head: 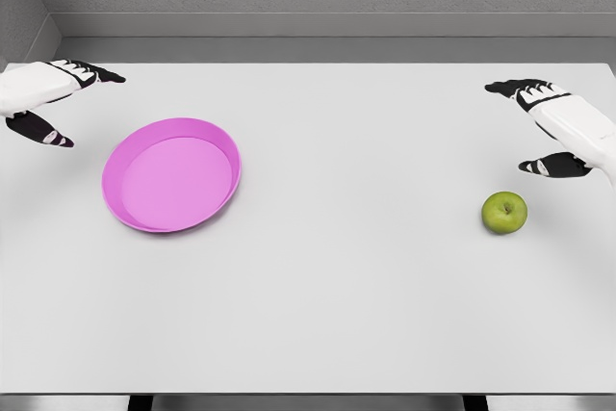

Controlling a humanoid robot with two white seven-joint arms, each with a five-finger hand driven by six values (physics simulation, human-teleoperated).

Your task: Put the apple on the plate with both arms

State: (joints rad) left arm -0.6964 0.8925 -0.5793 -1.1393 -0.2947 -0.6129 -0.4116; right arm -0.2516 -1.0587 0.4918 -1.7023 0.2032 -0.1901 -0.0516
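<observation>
The apple (504,212) sits on the counter (366,286) near its right edge, well apart from the pink plate (171,174) toward the left edge. The right hand (544,127) hovers just behind the apple, fingers spread, holding nothing. The left hand (53,98) hangs at the left edge, likewise released.

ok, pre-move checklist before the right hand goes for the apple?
1. Apple in view, upright on the table: ok.
2. Right hand open, holding nothing: ok.
3. Path from right hand to apple, nothing between them: ok.
4. Plate empty, flat on the table: ok.
5. Left hand open, apart from the plate, holding nothing: ok.
6. Apple is on the far side of the table from the plate; whether one arm can span that: cannot tell.
</observation>
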